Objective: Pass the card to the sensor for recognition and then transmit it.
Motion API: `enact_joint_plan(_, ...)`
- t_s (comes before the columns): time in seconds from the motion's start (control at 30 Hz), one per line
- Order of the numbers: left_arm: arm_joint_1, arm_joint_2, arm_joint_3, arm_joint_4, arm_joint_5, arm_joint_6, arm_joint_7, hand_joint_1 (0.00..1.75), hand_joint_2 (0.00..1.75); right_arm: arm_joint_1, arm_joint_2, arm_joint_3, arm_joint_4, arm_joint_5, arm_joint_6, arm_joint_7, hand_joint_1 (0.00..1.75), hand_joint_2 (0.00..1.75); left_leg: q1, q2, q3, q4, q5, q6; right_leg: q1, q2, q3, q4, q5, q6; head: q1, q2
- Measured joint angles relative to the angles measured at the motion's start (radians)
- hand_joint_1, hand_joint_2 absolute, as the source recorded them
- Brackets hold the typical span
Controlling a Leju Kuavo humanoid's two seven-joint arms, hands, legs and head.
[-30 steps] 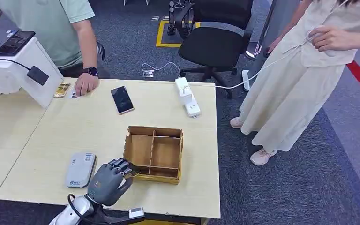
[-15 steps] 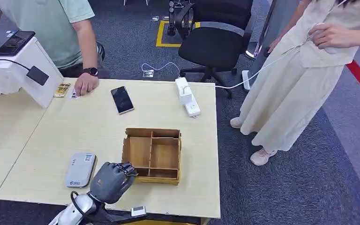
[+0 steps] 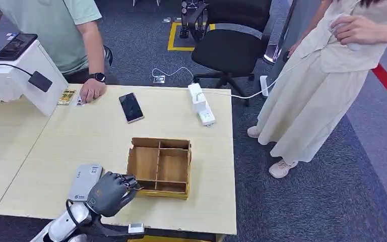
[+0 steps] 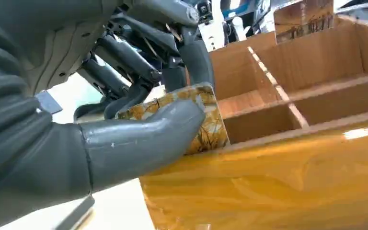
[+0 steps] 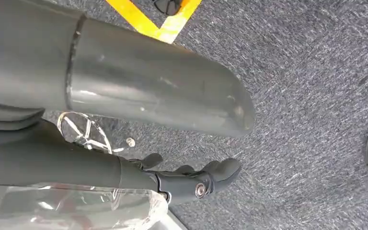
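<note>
In the lower left of the head view we see the left robot hand (image 3: 108,191) at the near left corner of the wooden box (image 3: 159,167) on the bench (image 3: 90,136). In the left wrist view this hand (image 4: 124,115) pinches a card (image 4: 206,120) with a yellow pattern between the thumb and the dark fingers (image 4: 191,52); the card stands just above the front wall of the box (image 4: 278,163). A grey card reader (image 3: 85,182) lies just left of the hand. In the right wrist view the right robot hand (image 5: 191,179) hangs over the grey carpet (image 5: 306,96) with the fingers apart and nothing in it. In the upper part of the head view a phone (image 3: 131,107) and a white power strip (image 3: 201,104) lie on the bench. A person in a green shirt (image 3: 50,30) rests a hand (image 3: 91,91) on the bench in the upper left. Another person in a light dress (image 3: 312,91) stands at the right.
</note>
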Motion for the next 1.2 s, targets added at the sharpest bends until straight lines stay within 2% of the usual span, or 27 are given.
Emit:
enact_joint_plan(0.4, -0.034, -0.016, 0.000, -0.005, 0.053, -0.010, -0.022, 1.75, 1.75, -0.001, 0.000, -0.009, 0.000, 0.006, 0.001, -0.002, 0.00, 0.00, 0.000, 0.000, 0.000, 0.000, 0.000, 0.000, 0.000, 0.000, 0.000, 0.000, 0.000, 0.000, 0.000, 0.000)
enact_joint_plan(0.57, -0.050, 0.017, 0.001, -0.013, 0.071, -0.052, -0.037, 1.75, 1.75, -0.002, -0.001, -0.010, 0.001, 0.010, 0.002, -0.003, 0.00, 0.00, 0.000, 0.000, 0.000, 0.000, 0.000, 0.000, 0.000, 0.000, 0.000, 0.000, 0.000, 0.000, 0.000, 0.000)
enact_joint_plan(0.7, -0.076, 0.078, 0.005, -0.032, 0.085, -0.107, -0.055, 1.75, 1.75, -0.003, -0.006, -0.010, 0.007, 0.018, 0.003, -0.008, 0.00, 0.00, 0.001, 0.000, 0.000, 0.000, 0.000, 0.000, 0.000, 0.000, 0.000, 0.000, 0.000, 0.000, 0.000, 0.000)
enact_joint_plan(0.93, -0.151, 0.230, 0.011, -0.078, 0.116, -0.217, -0.087, 1.75, 1.75, -0.004, -0.021, -0.010, 0.022, 0.026, 0.003, -0.016, 0.00, 0.00, 0.001, 0.000, 0.000, 0.000, 0.001, -0.001, 0.001, 0.000, 0.000, 0.000, 0.000, 0.000, 0.000, 0.000)
enact_joint_plan(1.2, -0.231, 0.368, 0.010, -0.134, 0.177, -0.308, -0.088, 1.75, 1.75, -0.007, -0.033, -0.010, 0.039, 0.034, 0.001, -0.019, 0.00, 0.00, 0.001, 0.000, 0.000, 0.000, 0.001, -0.001, 0.001, 0.001, 0.000, 0.000, 0.000, 0.000, 0.001, 0.000)
